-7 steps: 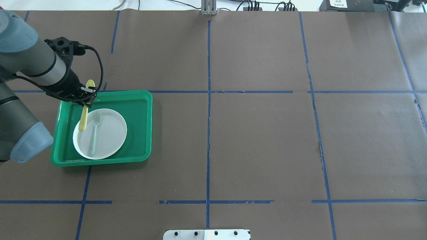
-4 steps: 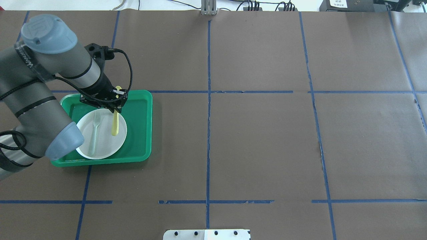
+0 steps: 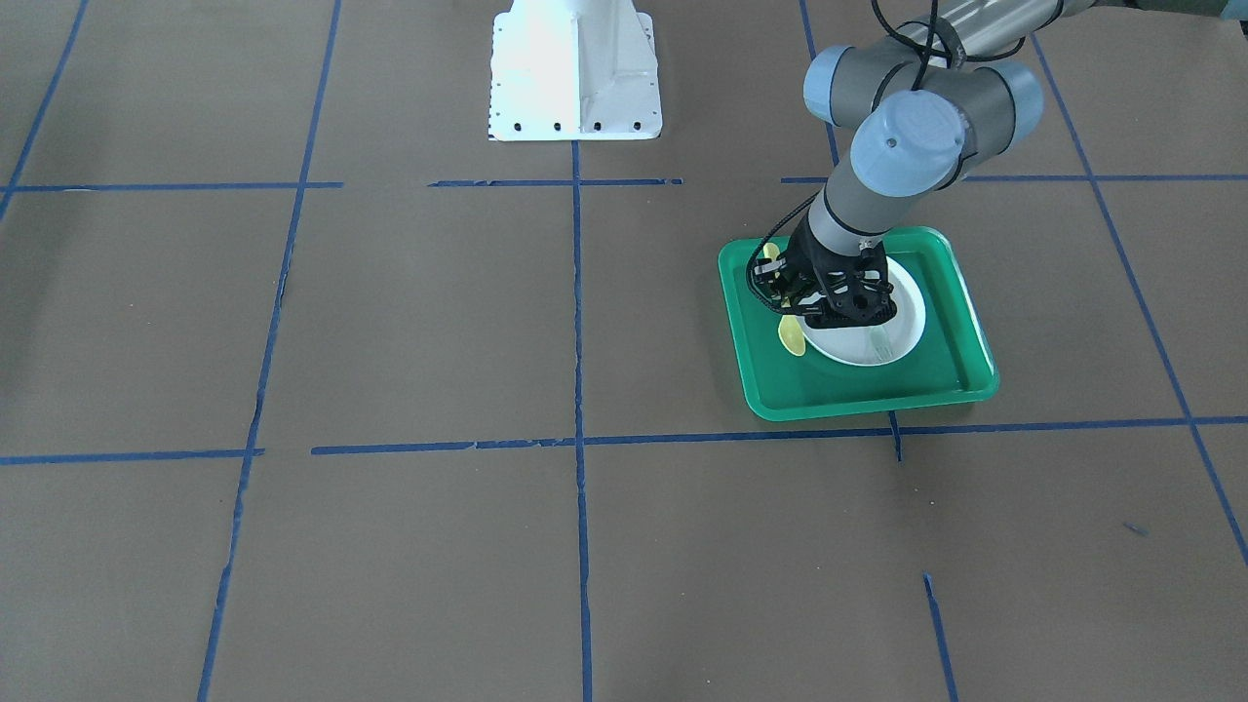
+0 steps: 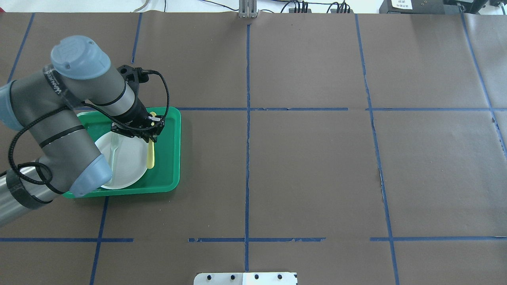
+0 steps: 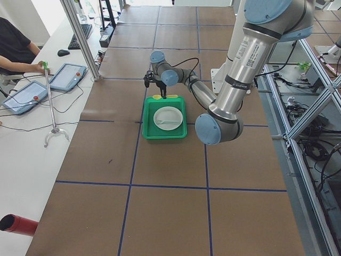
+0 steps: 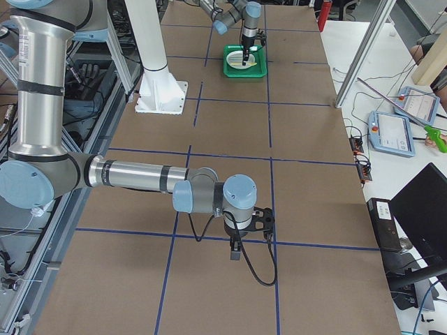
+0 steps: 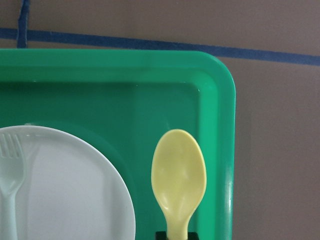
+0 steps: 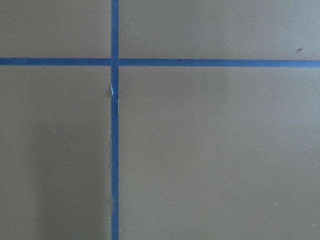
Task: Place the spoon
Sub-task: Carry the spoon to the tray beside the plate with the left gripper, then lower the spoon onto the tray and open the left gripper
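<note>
My left gripper (image 4: 152, 132) is shut on the handle of the small yellow spoon (image 4: 150, 156). It holds the spoon over the green tray (image 4: 174, 158), between the right rim of the white plate (image 4: 126, 162) and the tray's right wall. In the left wrist view the spoon's bowl (image 7: 179, 175) points at the tray's far right corner (image 7: 220, 80). I cannot tell if it touches the tray floor. The front-facing view shows the bowl (image 3: 792, 336) beside the plate (image 3: 902, 312). My right gripper (image 6: 235, 248) hangs over bare table far from the tray. I cannot tell if it is open.
A pale grey-green fork (image 4: 115, 152) lies on the plate's left half and shows in the left wrist view (image 7: 11, 165). Brown paper with blue tape lines (image 4: 247, 158) covers the table. The robot's white base (image 3: 573, 68) stands at the table's near edge.
My left gripper has carried the spoon to the right, from the plate's left rim, across the plate, to the strip of tray right of the plate.
</note>
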Tool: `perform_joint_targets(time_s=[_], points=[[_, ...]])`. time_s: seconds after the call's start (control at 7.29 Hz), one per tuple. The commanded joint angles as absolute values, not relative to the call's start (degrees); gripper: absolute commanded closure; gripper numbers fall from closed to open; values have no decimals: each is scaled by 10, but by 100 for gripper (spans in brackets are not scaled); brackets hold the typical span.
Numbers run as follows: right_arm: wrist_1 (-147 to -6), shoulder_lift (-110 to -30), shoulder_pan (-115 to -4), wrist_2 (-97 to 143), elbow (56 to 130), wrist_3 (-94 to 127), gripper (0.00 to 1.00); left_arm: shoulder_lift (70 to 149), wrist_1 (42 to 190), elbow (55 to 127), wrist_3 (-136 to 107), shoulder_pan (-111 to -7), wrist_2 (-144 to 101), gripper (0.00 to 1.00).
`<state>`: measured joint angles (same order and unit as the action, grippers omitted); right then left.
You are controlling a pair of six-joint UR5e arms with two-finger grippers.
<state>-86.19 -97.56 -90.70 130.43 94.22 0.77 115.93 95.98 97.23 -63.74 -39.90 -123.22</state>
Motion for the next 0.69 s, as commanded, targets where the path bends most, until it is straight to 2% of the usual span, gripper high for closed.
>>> perform_joint_targets(time_s=[0.0,0.41,0.55], points=[[-862,-976,-907,1304,942,8,0,1159,994,940,-642,-385,-1209,100],[-862,-976,-907,1304,942,8,0,1158,1015,924,-637,-385,-1209,100],[-862,-976,-907,1304,942,8,0,1157,1015,926,-632,-385,-1209,11]])
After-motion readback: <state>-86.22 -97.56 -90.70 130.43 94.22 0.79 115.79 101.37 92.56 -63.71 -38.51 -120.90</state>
